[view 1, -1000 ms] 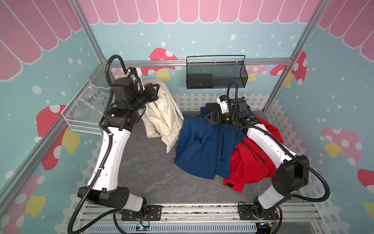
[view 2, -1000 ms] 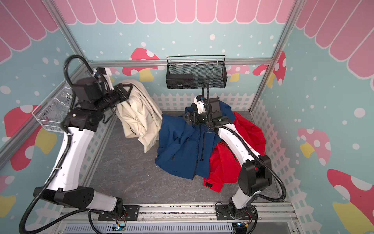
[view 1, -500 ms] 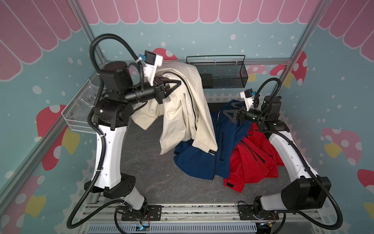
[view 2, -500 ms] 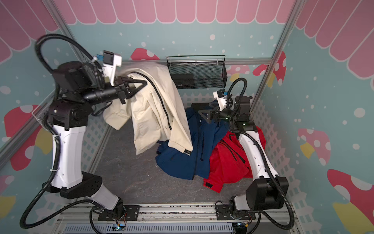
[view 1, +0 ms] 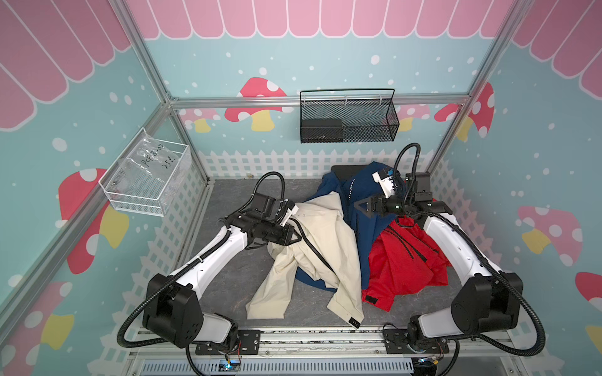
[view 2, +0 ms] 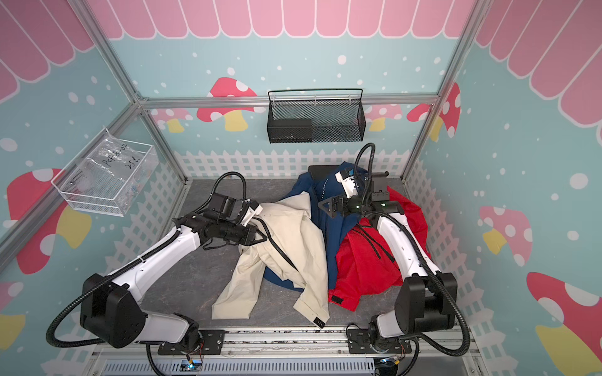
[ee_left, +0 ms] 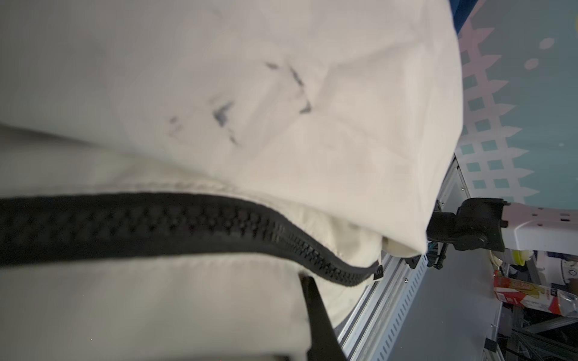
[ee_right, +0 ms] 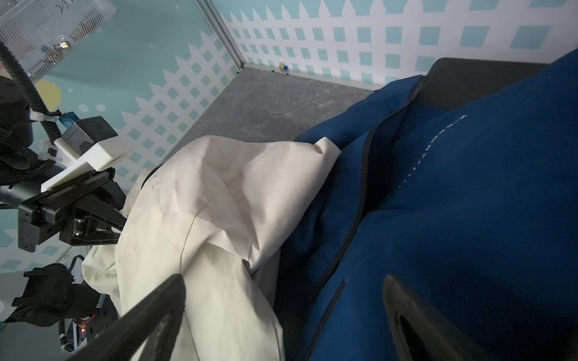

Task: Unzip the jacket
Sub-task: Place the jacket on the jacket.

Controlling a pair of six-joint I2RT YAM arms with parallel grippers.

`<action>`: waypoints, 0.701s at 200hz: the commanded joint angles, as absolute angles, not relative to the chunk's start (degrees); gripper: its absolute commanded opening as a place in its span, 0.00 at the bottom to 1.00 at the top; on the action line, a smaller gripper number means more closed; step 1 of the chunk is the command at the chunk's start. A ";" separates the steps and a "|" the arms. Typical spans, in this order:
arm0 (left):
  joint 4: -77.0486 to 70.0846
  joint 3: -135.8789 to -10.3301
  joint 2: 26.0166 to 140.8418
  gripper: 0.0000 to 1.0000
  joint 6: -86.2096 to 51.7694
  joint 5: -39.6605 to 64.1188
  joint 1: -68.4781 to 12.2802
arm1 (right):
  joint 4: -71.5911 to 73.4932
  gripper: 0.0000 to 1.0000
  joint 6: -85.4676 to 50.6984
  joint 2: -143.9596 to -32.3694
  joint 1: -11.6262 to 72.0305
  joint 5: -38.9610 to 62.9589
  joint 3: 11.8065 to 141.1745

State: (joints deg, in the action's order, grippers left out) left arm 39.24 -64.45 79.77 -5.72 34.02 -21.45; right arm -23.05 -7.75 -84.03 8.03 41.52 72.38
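A cream jacket [view 1: 325, 260] with a black zipper [view 1: 312, 249] lies crumpled mid-table, partly over a blue jacket [view 1: 366, 234]. A red jacket [view 1: 400, 270] lies to their right. My left gripper [view 1: 294, 239] is low at the cream jacket's left edge, its tips pinched into the cloth. In the left wrist view the closed zipper [ee_left: 187, 218] crosses the cream fabric [ee_left: 281, 93]; one finger [ee_left: 316, 312] shows and the other is hidden by cloth. My right gripper [view 1: 358, 206] hovers open over the blue jacket [ee_right: 469, 187], holding nothing.
A black wire basket [view 1: 348, 120] hangs on the back wall and a clear bin [view 1: 146, 182] on the left wall. White fence panels ring the table. A metal rail [view 1: 293, 338] runs along the front edge. A dark flat object [view 1: 345, 171] lies under the blue jacket's far end.
My left arm has swung down from a high lift, and the cream jacket now lies on the table over the blue one. My right gripper has stayed open above the blue jacket.
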 commanded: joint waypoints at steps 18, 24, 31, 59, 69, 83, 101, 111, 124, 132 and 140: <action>33.13 -64.37 78.08 0.13 -7.22 31.87 -19.52 | -20.52 1.00 -13.76 -86.55 16.04 42.73 70.78; 33.11 -64.56 78.21 0.13 -7.13 31.99 -19.37 | -17.45 1.00 -16.69 -86.59 16.86 43.80 69.34; 32.84 -64.60 78.31 0.13 -7.04 31.93 -19.18 | -13.54 1.00 -20.58 -86.56 17.50 44.99 67.51; 30.52 -64.29 78.09 0.13 -8.12 32.28 -17.85 | -5.56 0.98 -28.62 -88.33 19.19 44.81 64.59; 29.41 -64.15 78.05 0.13 -8.95 32.98 -17.01 | -4.12 0.94 -30.09 -89.48 19.55 45.42 64.76; 28.33 -64.27 78.30 0.13 -9.49 33.48 -16.20 | -1.38 0.79 -31.58 -91.22 19.82 47.81 65.48; 28.12 -65.48 79.20 0.12 -9.00 33.44 -15.93 | 3.68 0.62 -34.44 -92.99 20.04 50.88 66.88; 28.28 -66.55 80.02 0.12 -8.44 33.47 -15.93 | 6.11 0.46 -35.51 -93.78 20.12 51.99 68.23; 28.93 -68.94 81.36 0.12 -7.53 32.85 -15.82 | 8.66 0.24 -36.11 -94.45 20.13 52.18 70.31; 29.83 -71.16 82.24 0.11 -6.71 32.25 -15.74 | 8.68 0.12 -35.57 -94.93 20.08 51.66 72.23; 31.20 -74.19 83.20 0.10 -5.93 31.27 -15.49 | 8.37 0.02 -34.64 -95.39 19.84 51.39 74.55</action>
State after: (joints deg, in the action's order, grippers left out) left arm 32.36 -66.81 81.03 -8.56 32.99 -16.12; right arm 1.30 -33.76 -94.56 19.62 49.32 68.12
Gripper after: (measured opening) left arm 0.116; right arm 0.145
